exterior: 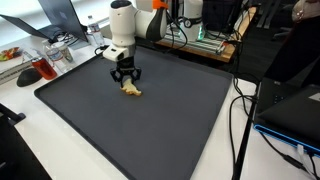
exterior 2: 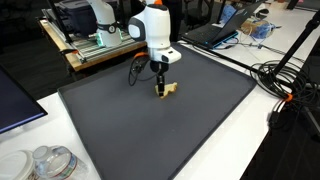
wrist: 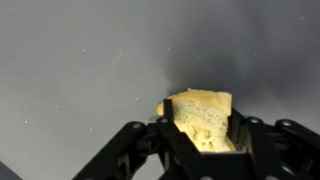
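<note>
Bread (wrist: 205, 112) first: which way does it lie from the gripper (wrist: 204, 128)?

Straight below it and between the jaws. In the wrist view the yellow, porous piece fills the gap from one finger to the other. Its far end reaches out past the fingers (wrist: 242, 135) onto the dark grey mat (wrist: 80, 60).

And its long axis?

As best the wrist view shows, it runs away from the palm, so the jaws close across the narrower width. In both exterior views part of the bread (exterior: 133, 92) pokes out to one side from under the gripper (exterior: 126, 80), flat on the mat (exterior: 150, 135).

Any other arm nearer?

No, there is only the one arm at the mat. It stands roughly upright over the mat (exterior 2: 120, 130), with the gripper (exterior 2: 161, 88) down at the bread (exterior 2: 171, 90).

How wide are the jaws?

About halfway in, and clamped on the bread's two flanks. The pads appear to meet it on both sides.

Is it off the surface?

I judge not. It seems to rest on the mat, though the underside is hidden.
</note>
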You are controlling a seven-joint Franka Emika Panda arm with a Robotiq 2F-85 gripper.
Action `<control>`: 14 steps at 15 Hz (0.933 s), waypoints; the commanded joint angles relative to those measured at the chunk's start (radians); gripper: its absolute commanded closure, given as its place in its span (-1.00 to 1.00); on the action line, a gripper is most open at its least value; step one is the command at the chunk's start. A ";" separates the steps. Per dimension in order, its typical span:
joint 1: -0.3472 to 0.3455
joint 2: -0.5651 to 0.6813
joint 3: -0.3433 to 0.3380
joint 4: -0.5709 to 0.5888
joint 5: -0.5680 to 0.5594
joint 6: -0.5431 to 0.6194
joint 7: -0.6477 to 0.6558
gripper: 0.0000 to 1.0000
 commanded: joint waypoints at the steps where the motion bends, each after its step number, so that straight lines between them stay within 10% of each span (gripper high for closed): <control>1: 0.041 0.018 -0.040 0.034 -0.084 -0.028 0.076 0.64; 5: 0.050 0.006 -0.047 0.034 -0.130 -0.056 0.113 0.93; 14: 0.018 -0.015 0.010 0.038 -0.120 -0.161 0.108 0.86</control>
